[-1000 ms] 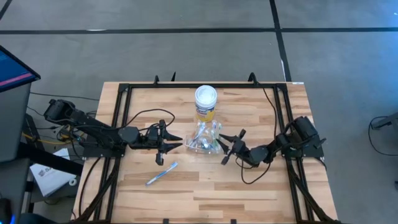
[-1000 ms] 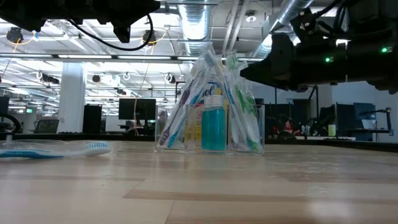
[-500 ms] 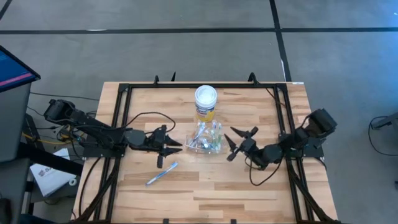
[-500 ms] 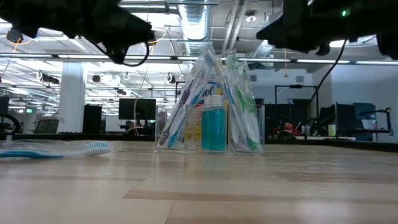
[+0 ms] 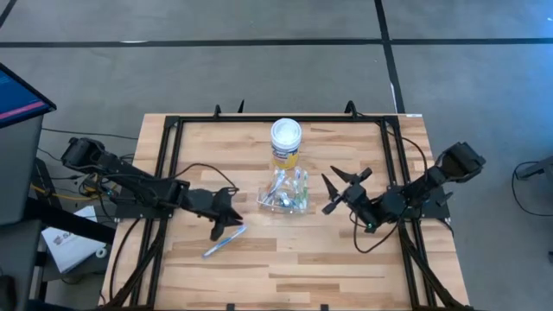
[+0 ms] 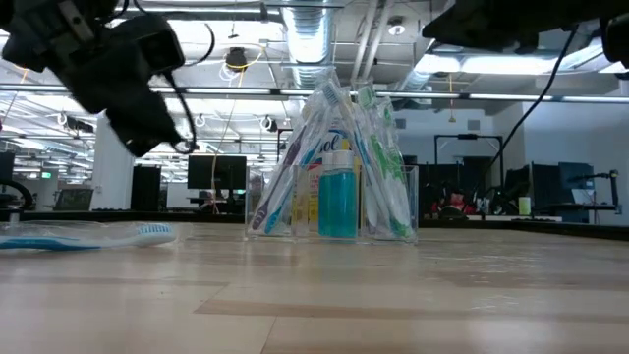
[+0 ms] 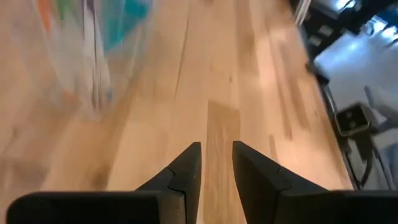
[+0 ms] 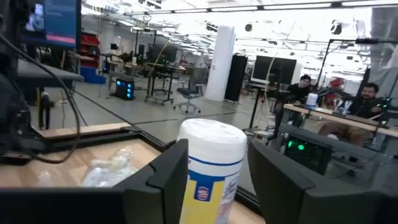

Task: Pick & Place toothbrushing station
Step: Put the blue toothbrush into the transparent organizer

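The clear cup [image 5: 285, 195] stands on its base at the table's middle and holds several toothbrushes and a teal tube [image 6: 338, 202]. One blue-white toothbrush in a clear wrapper [image 5: 225, 242] lies flat on the table, nearer the front; it also shows in the low view [image 6: 98, 234]. My left gripper [image 5: 235, 216] hangs well above the table, left of the cup, by the loose toothbrush's far end, tipped down, its fingers [image 7: 186, 168] a narrow gap apart and empty. My right gripper [image 5: 339, 193] is raised to the right of the cup, open and empty.
A yellow jar with a white lid [image 5: 286, 142] stands just behind the cup; it also shows in the right wrist view [image 8: 211, 168]. A black frame [image 5: 164, 173] runs along the table's left, far and right edges. Bare wood lies along the front.
My left gripper has come down and a little toward the near edge, tipping its fingers toward the table by the loose toothbrush. My right gripper has drawn back from the cup toward the table's right edge and risen. The cup and the toothbrush have stayed put.
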You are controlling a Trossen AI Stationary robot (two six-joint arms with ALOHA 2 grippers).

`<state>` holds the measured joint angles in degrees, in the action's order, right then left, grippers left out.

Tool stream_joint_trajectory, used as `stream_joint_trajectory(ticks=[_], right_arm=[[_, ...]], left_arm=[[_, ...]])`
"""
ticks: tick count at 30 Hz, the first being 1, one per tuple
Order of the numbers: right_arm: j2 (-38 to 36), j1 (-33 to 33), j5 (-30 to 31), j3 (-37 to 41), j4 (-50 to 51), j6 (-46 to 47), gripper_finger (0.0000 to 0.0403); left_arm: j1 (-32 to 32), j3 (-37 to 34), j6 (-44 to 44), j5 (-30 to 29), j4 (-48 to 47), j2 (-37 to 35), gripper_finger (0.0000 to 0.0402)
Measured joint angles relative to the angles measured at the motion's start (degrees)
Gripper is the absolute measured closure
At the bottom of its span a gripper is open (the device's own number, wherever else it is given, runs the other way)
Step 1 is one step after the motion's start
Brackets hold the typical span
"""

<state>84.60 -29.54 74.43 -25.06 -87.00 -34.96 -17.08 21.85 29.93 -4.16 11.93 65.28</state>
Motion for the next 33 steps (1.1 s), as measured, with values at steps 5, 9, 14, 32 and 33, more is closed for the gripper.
stream_joint_trajectory(ticks=[5,9,14,32,33], right_arm=[[0.0,0.0,2.1,0.0,1.7,-0.2,0.025],[0.0,0.0,2.4,0.0,2.8,0.0,0.025],[0.0,0.0,2.4,0.0,2.8,0.0,0.0248],[0.0,0.0,2.4,0.0,2.8,0.0,0.0251],[0.0,0.0,2.4,0.0,2.8,0.0,0.0252]], left_arm=[[-3.0,-0.7,5.3,0.0,-3.3,0.0,0.0314],[-6.1,-2.4,9.6,0.0,-3.3,0.0,0.0297],[-8.8,-4.6,14.2,-2.6,-3.4,0.0,0.0255],[-11.6,-4.9,19.3,-7.9,-2.2,8.0,0.0237],[-11.6,-4.9,19.7,-7.9,-2.2,9.1,0.0237]])
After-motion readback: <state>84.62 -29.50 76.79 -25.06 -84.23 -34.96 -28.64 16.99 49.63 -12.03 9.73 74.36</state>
